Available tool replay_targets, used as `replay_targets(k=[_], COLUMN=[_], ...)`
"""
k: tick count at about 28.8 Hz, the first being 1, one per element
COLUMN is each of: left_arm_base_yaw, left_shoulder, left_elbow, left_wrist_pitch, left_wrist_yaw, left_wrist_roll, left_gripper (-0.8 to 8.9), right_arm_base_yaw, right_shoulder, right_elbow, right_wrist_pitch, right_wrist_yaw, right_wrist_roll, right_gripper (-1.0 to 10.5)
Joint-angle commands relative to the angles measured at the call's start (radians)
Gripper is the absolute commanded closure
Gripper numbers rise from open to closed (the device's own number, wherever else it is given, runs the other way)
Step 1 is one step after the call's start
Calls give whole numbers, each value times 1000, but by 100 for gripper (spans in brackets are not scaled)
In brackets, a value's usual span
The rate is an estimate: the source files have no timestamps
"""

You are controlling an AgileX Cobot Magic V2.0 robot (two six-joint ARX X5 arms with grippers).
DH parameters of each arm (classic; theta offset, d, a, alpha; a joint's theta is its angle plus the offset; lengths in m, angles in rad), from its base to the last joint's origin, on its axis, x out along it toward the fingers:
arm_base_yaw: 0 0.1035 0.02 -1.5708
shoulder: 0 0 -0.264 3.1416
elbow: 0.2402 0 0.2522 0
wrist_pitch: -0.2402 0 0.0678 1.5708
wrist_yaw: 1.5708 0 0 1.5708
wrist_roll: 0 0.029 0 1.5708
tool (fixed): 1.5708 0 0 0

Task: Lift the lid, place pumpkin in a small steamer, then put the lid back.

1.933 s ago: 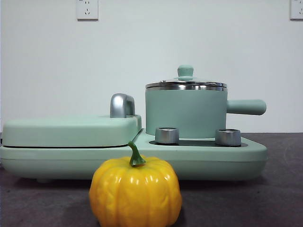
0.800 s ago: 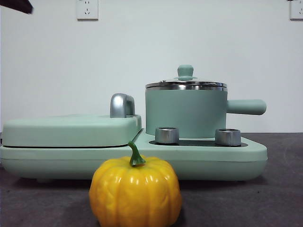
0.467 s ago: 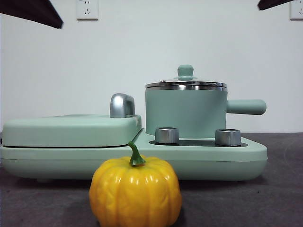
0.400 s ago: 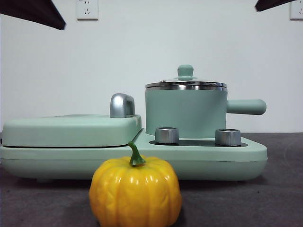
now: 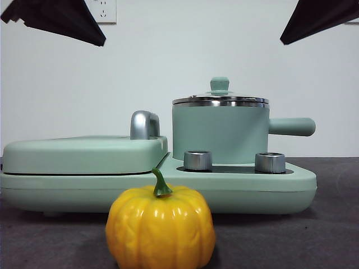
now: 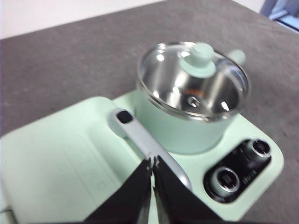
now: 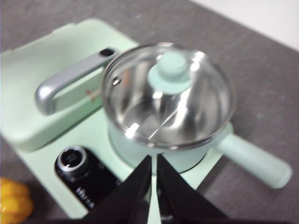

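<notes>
The yellow-orange pumpkin (image 5: pixel 160 227) with a green stem stands on the dark table in front of the appliance; it also shows at an edge of the right wrist view, pumpkin (image 7: pixel 13 203). The small steamer (image 5: pixel 219 134) is a mint-green pot with a side handle (image 5: pixel 291 126). The glass lid (image 5: pixel 220 100) rests on it, its mint knob (image 5: pixel 219 84) upright. My left gripper (image 6: pixel 152 161) is shut and empty, high over the chrome handle (image 6: pixel 149 148) beside the lid (image 6: pixel 187 86). My right gripper (image 7: pixel 154 159) is shut and empty, high over the near rim of the lid (image 7: pixel 163 100).
The steamer stands on a mint-green appliance base (image 5: pixel 241 188) with two steel dials (image 5: pixel 197 160) (image 5: pixel 270 162). A flat mint cover (image 5: pixel 78 154) with a chrome handle (image 5: pixel 144 124) fills its left half. Dark arm tips show at the top corners (image 5: pixel 61 19) (image 5: pixel 320 19).
Both dark arms have come further down into the top corners of the front view. Pumpkin, steamer and lid have not moved.
</notes>
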Motion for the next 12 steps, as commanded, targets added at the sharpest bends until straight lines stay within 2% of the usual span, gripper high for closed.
replay_targets(k=[1, 7, 8, 9, 12], left_arm_base_yaw=[-27, -66, -69, -70, -71], left_shoulder=[18, 23, 23, 23, 23], left_elbow=[17, 17, 17, 17, 17], left_wrist_pitch=[-25, -77, -73, -68, -51], left_wrist_yaw=[6, 6, 6, 6, 6], left_wrist_roll=[43, 54, 54, 54, 53], left_gripper=[806, 805, 795, 764, 576], right_arm_base_yaw=[23, 42, 42, 42, 42], right_shoulder=[10, 10, 10, 10, 10], right_elbow=[19, 19, 19, 19, 19], right_wrist_pitch=[-13, -19, -19, -19, -23], right_wrist_yaw=[-3, -5, -5, -5, -2], right_wrist_roll=[-14, -16, -16, -16, -15], right_gripper=[932, 929, 895, 845, 640])
